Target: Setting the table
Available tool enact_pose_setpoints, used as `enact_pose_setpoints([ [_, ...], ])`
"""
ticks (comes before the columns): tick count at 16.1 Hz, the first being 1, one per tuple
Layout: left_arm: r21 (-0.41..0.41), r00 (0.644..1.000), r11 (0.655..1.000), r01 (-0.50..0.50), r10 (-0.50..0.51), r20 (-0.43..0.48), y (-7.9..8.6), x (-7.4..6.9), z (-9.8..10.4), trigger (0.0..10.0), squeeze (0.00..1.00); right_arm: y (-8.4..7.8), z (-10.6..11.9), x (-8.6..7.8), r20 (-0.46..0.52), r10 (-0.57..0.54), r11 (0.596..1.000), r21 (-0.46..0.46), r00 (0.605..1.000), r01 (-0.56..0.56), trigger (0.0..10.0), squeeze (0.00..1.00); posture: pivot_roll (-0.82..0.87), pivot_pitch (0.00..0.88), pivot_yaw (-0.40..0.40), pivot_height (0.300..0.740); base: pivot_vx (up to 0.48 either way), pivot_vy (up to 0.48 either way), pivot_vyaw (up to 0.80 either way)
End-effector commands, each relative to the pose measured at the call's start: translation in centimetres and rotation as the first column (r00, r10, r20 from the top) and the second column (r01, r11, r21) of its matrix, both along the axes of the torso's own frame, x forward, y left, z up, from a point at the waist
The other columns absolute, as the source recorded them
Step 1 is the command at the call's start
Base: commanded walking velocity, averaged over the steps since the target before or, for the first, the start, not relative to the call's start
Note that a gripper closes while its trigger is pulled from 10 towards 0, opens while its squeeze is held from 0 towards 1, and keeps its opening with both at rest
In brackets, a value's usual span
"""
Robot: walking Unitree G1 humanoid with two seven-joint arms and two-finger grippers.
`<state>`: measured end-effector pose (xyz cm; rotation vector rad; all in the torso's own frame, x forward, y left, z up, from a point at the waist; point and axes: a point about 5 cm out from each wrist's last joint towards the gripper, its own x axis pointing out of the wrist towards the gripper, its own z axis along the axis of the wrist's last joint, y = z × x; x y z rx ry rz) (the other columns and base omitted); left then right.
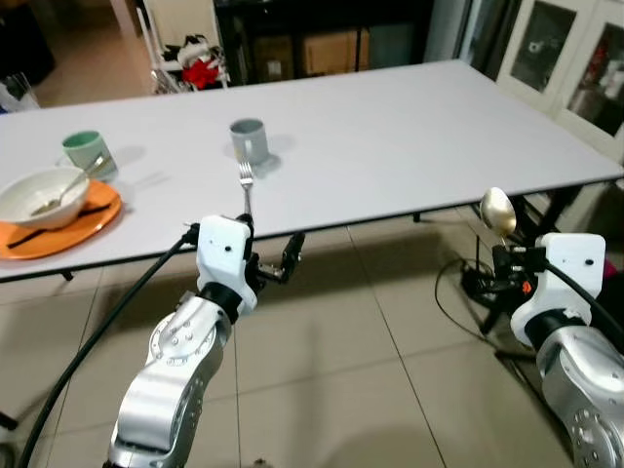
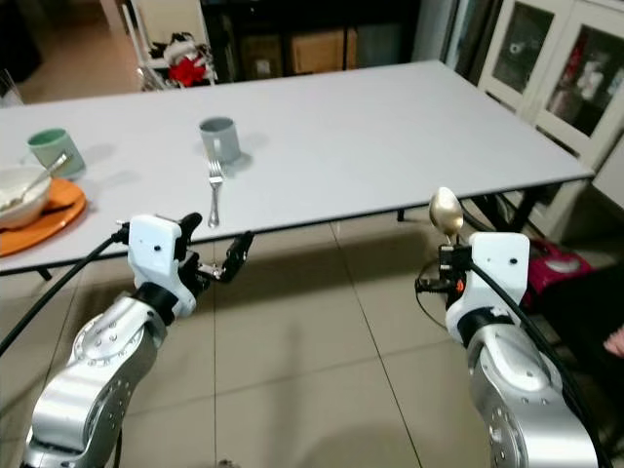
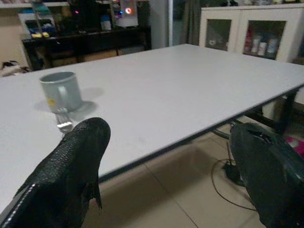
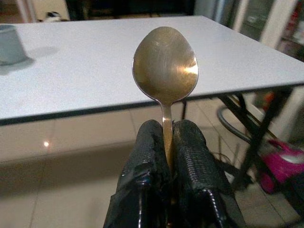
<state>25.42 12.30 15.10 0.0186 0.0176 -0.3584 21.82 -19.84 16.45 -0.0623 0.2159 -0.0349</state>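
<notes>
A long white table (image 1: 409, 127) stands before me. A fork (image 1: 246, 185) lies near its front edge, tines toward a grey mug (image 1: 249, 139). At the far left an orange plate (image 1: 93, 222) carries a white bowl (image 1: 29, 200) with a utensil in it, and a green mug (image 1: 86, 151) stands behind. My left gripper (image 1: 271, 246) hangs open and empty above table height, off the table edge, in front of the fork. My right gripper (image 4: 166, 130) is shut on the handle of a metal spoon (image 4: 165, 64), held roughly level above table height, off the table's right front edge.
A white cabinet with glass doors (image 1: 575, 58) stands to the right of the table. Cables (image 1: 468, 283) and table legs sit on the tiled floor under the right end. A pink object (image 2: 556, 261) lies beyond my right arm. Dark shelving (image 1: 322, 44) runs behind the table.
</notes>
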Motion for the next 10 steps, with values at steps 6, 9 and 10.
enact_pose_setpoints([
  [6,0.023,1.000,0.999,-0.029,0.029,0.001,1.00,0.19,-0.03,10.0,0.00,0.63,0.09,-0.02,0.012,0.033,0.999,-0.021,0.999,-0.033,10.0,0.00,0.00,0.000,0.060,0.740,0.324,0.000,0.00],
  [9,0.023,1.000,0.999,-0.027,0.027,0.002,1.07,0.15,-0.02,10.0,0.00,0.75,0.01,-0.04,0.010,0.058,0.998,-0.033,0.998,-0.058,10.0,0.00,0.01,0.000,0.055,0.740,0.349,0.000,0.00],
  [10,0.022,1.000,0.999,-0.029,0.029,0.002,1.08,0.15,-0.01,10.0,0.00,0.78,-0.05,0.05,0.006,0.076,0.996,-0.041,0.997,-0.076,10.0,0.00,0.01,0.000,0.055,0.740,0.349,0.000,0.00],
])
